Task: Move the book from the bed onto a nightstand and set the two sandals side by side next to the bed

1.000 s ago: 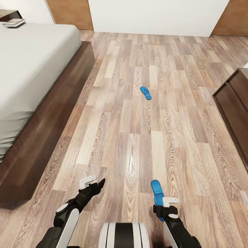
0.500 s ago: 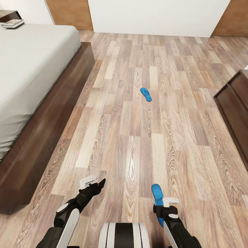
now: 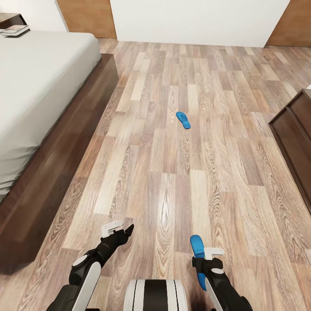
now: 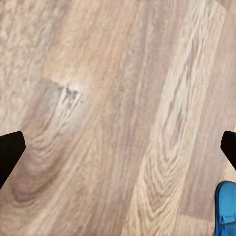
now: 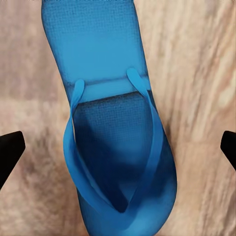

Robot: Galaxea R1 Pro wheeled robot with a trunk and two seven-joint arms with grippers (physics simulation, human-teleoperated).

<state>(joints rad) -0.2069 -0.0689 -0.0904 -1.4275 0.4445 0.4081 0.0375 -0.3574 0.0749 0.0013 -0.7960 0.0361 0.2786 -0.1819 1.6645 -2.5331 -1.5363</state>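
Book (image 3: pixel 15 29) sits on the bed (image 3: pixel 9 19) at ten o'clock, one sandal (image 3: pixel 183 119) lies midfloor, the other sandal (image 3: pixel 198 247) under the wide-open, empty right gripper (image 3: pixel 207 255)

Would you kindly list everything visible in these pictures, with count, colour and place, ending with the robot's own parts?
sandals: 2, bright blue; one alone on the mid floor, one at the right claw, which sits over it.
book: 1, pale cover; on the bed at far left.
nightstand: 1, dark brown; beyond the bed's far end.
bed: 1, dark brown frame with pale grey mattress; along the left.
long cabinet: 1, dark brown; right edge.
floor: light-brown wood planks.
doors: 2, brown; far wall corners.
left claw: 1, black with white part; open above bare floor.
right claw: 1; fingers wide apart around the sandal.
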